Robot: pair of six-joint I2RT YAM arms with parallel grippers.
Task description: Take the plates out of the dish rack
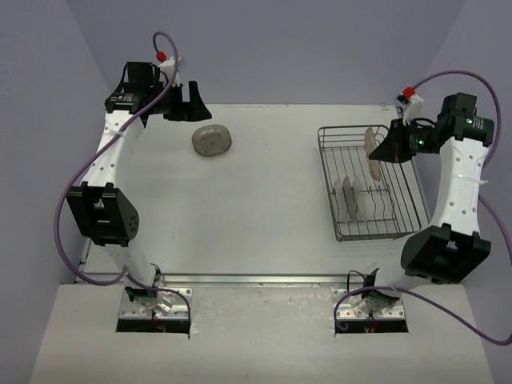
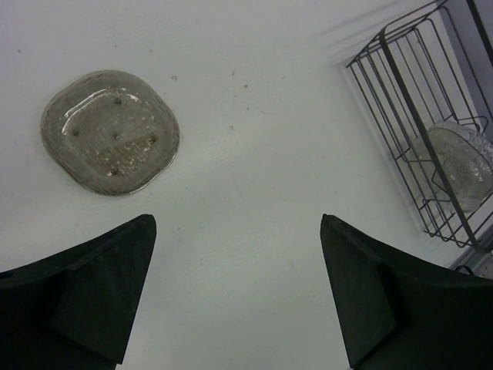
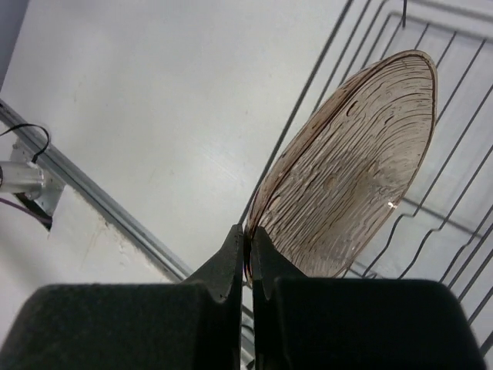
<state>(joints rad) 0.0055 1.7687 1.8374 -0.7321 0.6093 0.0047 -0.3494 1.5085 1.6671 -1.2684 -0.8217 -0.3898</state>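
Tan in colour and ribbed, the gripped plate (image 3: pixel 347 169) stands on edge over the far end of the dish rack (image 3: pixel 454 208). Whether it rests on the wires cannot be determined. Its upper rim is pinched between the fingers of the right gripper (image 3: pixel 248 240), whose jaws are clenched tight on that rim.

Further upright plates (image 1: pixel 352 202) stand between the tines at the near end of the rack. One clear plate (image 2: pixel 462 166) is visible through the wires in the left wrist view. The rack sits on the right side of the white table (image 1: pixel 264 208).

A grey plate (image 1: pixel 212 141) lies flat on the far left part of the table, well apart from the rack. The left gripper (image 1: pixel 188 104) hovers near it, jaws spread wide and holding nothing.
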